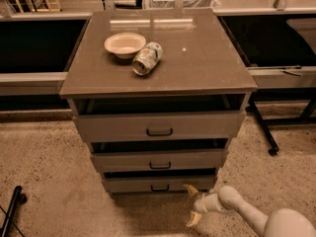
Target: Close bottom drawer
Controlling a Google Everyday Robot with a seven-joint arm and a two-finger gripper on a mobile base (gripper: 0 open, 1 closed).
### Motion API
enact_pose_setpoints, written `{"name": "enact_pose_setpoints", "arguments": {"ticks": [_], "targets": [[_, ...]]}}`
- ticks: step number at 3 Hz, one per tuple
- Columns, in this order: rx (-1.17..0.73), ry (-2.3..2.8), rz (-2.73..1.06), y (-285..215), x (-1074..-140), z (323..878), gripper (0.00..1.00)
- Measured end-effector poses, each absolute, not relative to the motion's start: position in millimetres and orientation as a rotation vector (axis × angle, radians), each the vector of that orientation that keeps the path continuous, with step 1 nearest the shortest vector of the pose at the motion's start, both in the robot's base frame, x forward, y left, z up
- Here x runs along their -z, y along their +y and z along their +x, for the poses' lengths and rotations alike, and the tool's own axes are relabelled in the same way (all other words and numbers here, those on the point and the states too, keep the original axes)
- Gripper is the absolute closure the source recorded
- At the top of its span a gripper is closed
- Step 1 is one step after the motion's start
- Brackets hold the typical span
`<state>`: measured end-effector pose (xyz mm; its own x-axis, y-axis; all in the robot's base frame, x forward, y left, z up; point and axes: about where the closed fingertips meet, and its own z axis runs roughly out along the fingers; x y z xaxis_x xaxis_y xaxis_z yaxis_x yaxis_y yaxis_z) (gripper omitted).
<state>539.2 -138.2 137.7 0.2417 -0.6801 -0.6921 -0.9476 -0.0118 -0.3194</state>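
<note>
We see the bottom drawer, the lowest and narrowest of three grey fronts, with a small dark handle at its centre. It stands slightly pulled out, with a dark gap above its panel. Our gripper hangs low by its right end, fingers spread.

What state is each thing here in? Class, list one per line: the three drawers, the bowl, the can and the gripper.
Top drawer: partly open.
Middle drawer: partly open.
Bottom drawer: partly open, not yet closed.
Bowl: upright, empty, on the cabinet top.
Can: lying on its side beside the bowl.
Gripper: open, holding nothing, low by the lowest drawer's right front corner.
</note>
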Motion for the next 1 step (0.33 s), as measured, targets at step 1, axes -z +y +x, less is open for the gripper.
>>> {"name": "enact_pose_setpoints", "arguments": {"ticks": [1], "targets": [[-0.489,1.511,-1.772,-145.7,-157.4,503.0,0.00]]}}
